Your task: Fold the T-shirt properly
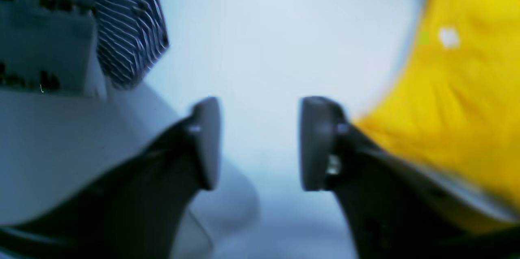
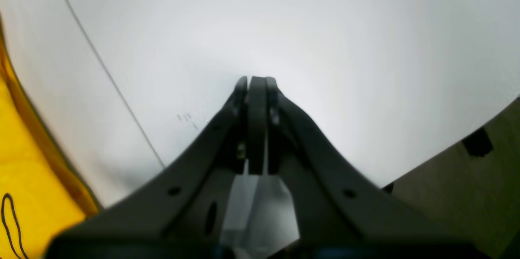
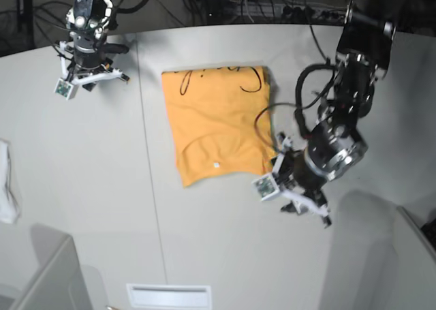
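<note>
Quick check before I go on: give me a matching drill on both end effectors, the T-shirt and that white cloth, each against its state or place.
Things:
1. left end effector
2. right end effector
3. T-shirt
4. white cloth

States or places:
A. folded flat mid-table, black lettering along its far edge
B. jaws pressed together, nothing between them
C. at the table's edge, base view's left
D. jaws apart over bare table, beside the orange fabric

Pairs: 1-D, 2-B, 3-A, 4-C
</note>
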Robot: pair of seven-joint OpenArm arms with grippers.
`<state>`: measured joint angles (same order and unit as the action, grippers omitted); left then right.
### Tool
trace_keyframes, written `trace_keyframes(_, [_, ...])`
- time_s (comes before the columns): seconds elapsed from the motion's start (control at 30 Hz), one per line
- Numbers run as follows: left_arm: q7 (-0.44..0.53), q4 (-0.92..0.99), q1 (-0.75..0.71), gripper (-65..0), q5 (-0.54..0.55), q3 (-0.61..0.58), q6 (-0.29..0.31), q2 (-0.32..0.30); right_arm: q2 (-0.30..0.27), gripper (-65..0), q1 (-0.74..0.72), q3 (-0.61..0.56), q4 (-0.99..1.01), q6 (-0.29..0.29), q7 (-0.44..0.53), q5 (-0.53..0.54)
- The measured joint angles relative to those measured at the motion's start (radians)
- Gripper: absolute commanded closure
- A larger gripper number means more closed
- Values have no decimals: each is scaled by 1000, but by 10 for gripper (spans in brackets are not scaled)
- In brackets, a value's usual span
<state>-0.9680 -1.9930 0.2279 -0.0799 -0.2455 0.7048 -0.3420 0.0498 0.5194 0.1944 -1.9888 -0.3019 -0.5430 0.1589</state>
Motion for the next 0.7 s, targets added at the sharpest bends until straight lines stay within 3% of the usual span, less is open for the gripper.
trace_keyframes(0.07, [6,-1,-113,0,2,69,0,-8,-17,0,3,-4,-1,2,5,10])
trace_keyframes(0.13, [26,6,-231,0,14,169,-5,2,-28,0,12,-2,-1,3,47,9])
trace_keyframes(0.2, [108,6,-359,0,2,262,-2,3,-35,0,27,3,-1,-4,91,6])
trace_keyframes(0.53, [954,115,-798,0,122,502,-2,7,-38,0,223,1,0,2,513,0])
trace_keyframes(0.67, [1234,243,-867,0,129,570,-14,42,-34,0,325,0,0,148,659,0])
trace_keyframes(0.7, [1276,272,-881,0,121,579,-16,50,-33,0,345,0,0,154,684,0])
